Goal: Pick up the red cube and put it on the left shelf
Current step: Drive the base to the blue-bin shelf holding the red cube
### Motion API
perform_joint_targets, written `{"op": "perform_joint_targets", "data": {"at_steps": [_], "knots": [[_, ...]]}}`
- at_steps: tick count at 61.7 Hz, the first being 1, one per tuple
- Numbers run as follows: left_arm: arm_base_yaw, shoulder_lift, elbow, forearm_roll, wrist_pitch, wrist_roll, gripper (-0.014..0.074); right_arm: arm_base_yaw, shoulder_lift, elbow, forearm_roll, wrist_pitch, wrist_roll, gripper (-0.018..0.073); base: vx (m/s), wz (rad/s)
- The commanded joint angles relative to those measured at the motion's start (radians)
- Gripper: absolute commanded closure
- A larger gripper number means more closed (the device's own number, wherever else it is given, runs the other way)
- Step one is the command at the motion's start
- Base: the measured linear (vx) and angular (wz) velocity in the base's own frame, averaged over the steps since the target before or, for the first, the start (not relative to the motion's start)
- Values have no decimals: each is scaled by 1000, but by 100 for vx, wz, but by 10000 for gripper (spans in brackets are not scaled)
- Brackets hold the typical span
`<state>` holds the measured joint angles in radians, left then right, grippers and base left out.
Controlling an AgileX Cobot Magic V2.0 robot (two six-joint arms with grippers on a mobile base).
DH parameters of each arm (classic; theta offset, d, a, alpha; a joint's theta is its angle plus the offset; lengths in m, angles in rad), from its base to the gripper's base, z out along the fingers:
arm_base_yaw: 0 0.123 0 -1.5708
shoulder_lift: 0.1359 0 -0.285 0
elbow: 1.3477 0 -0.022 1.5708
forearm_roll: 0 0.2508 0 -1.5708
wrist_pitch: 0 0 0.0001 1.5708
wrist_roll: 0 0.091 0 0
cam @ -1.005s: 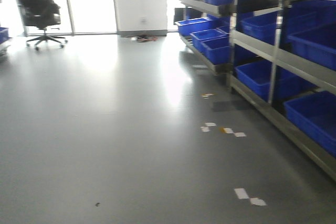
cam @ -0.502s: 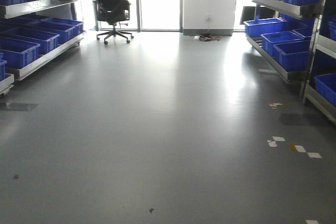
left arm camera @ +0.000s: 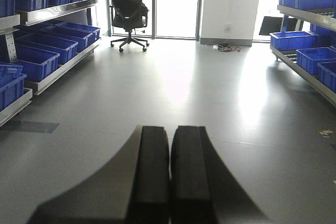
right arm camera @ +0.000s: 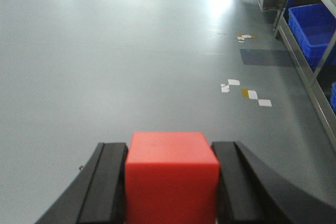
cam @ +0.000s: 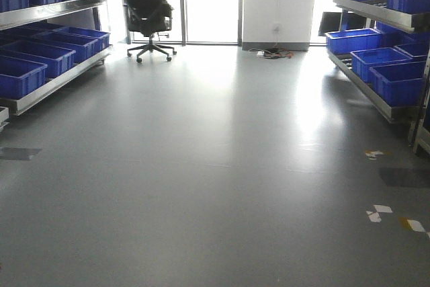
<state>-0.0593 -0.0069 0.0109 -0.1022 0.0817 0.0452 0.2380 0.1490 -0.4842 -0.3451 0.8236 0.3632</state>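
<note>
The front view has swung round to the left since a second ago: the right shelf [cam: 368,91], which then filled that side close up, now stands back at the edge; the left shelf [cam: 55,83] has come into sight opposite it; the chair [cam: 149,13] has shifted from the far corner towards the middle; the tape marks [cam: 380,213] have slid out to the right. In this front view both shelves carry blue crates [cam: 20,75], with bare grey floor [cam: 201,186] between them; neither claw shows here.

Left wrist view: the left claw [left arm camera: 169,140] is narrow, its two dark pads [left arm camera: 152,171] pressed together with nothing between; the left shelf runs ahead of the claw and off to its left, well apart; the chair stands far ahead, slightly left of the claw's line.

Right wrist view: the right claw [right arm camera: 170,153] holds the cube [right arm camera: 170,182], one black pad touching each side face, the top face level; the cube is carried above the floor; tape marks lie ahead of the claw and to its right; the right shelf runs further right, well apart.
</note>
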Motion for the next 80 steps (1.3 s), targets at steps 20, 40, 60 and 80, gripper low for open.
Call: {"op": "perform_joint_targets", "data": {"at_steps": [20, 40, 60, 80], "knots": [[-1, -14, 24, -2, -90, -5, 496, -6, 13, -26, -35, -74, -8, 377, 53, 8], [-1, -14, 24, -2, -90, -5, 495, -6, 13, -26, -35, -72, -8, 377, 59, 17], [-1, -14, 24, -2, -90, -5, 495, -6, 13, -26, -35, -72, -8, 377, 62, 35], [-1, -14, 24, -2, -90, -5, 495, -6, 13, -26, -35, -72, -8, 377, 63, 34]]}}
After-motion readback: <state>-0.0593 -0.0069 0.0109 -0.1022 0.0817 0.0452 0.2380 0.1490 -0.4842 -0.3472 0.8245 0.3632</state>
